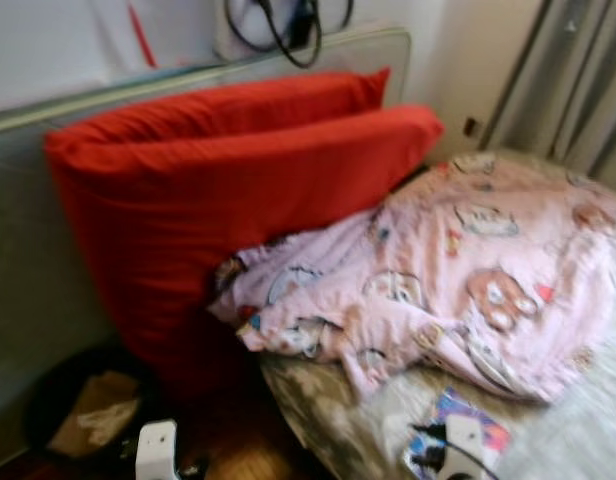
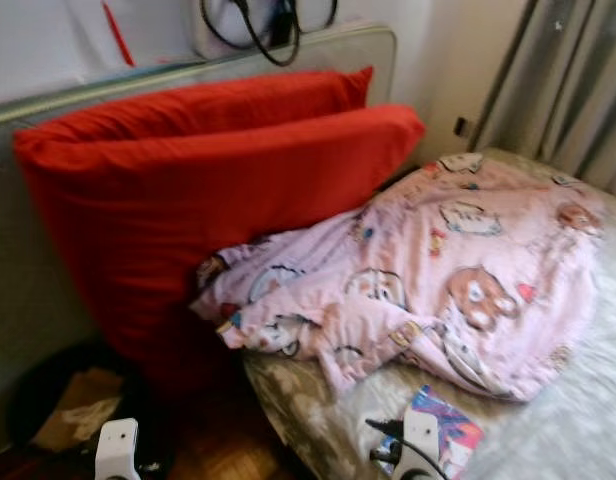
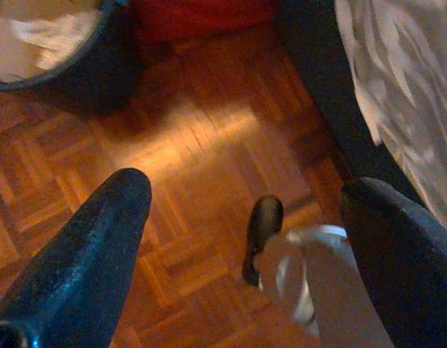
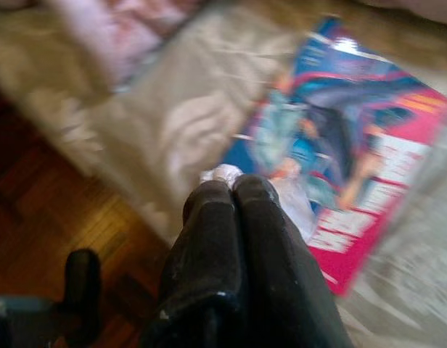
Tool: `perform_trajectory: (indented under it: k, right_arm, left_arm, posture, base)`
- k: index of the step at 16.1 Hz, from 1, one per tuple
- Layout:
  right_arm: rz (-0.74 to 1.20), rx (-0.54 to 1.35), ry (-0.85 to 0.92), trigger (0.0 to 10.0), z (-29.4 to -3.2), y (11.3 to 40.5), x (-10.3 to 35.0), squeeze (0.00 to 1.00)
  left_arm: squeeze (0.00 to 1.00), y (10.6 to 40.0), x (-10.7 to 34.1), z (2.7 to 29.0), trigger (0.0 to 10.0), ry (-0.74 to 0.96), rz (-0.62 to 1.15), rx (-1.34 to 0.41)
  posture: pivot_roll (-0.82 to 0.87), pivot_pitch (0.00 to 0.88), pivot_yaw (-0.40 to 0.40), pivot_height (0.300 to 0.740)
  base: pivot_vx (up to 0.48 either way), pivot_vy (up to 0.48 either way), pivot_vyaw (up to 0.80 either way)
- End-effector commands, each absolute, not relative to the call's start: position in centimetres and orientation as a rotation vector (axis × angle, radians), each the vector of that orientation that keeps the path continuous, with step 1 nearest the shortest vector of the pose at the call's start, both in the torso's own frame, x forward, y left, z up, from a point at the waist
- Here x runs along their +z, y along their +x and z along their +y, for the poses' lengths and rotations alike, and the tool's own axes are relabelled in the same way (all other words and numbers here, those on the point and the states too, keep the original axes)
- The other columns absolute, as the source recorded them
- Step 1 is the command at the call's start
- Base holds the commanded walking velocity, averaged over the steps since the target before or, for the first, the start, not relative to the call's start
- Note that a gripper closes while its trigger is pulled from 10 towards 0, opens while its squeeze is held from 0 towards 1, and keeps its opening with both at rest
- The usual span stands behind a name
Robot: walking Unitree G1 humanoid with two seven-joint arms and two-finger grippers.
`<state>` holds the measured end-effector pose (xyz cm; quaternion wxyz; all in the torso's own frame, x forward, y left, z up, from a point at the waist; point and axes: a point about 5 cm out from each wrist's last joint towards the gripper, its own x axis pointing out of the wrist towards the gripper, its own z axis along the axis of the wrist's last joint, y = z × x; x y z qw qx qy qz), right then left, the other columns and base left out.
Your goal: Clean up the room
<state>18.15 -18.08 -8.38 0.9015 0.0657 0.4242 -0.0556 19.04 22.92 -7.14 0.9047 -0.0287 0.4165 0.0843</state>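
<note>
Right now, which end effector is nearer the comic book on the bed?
Right. The right end effector hangs just over the comic book on the bed; the left end effector is off the bedside, above the wood floor.

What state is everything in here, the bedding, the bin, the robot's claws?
Red pillows: stacked, propped against the headboard.
Pink blanket: crumpled in a heap on the bed.
Magazine: lying flat on the bed, closed.
Bin: on the floor, holding paper scraps.
Left gripper: open, above the wooden floor.
Right gripper: shut, pinching a white scrap over the magazine.
</note>
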Motion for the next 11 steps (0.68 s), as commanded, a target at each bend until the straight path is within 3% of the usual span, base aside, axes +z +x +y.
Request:
perform_trajectory:
  k: [1, 11]
  right_arm:
    - [0.911, -0.128, 0.118, 10.0, -18.91, 17.26, -8.72, 0.0]
    - [0.943, -0.099, 0.116, 10.0, -18.59, 16.5, -9.12, 0.0]
  left_arm:
    - [0.0, 19.27, -7.16, 22.42, 10.0, -0.064, 0.863, 0.16]
    - [0.0, 18.52, -7.74, 21.49, 10.0, -0.098, 0.881, 0.162]
  posture:
    - [0.05, 0.0, -0.027, 0.74]
    - [0.05, 0.0, -0.03, 0.74]
  base:
    - [0.0, 0.0, 0.8]
    - [0.0, 0.0, 0.8]
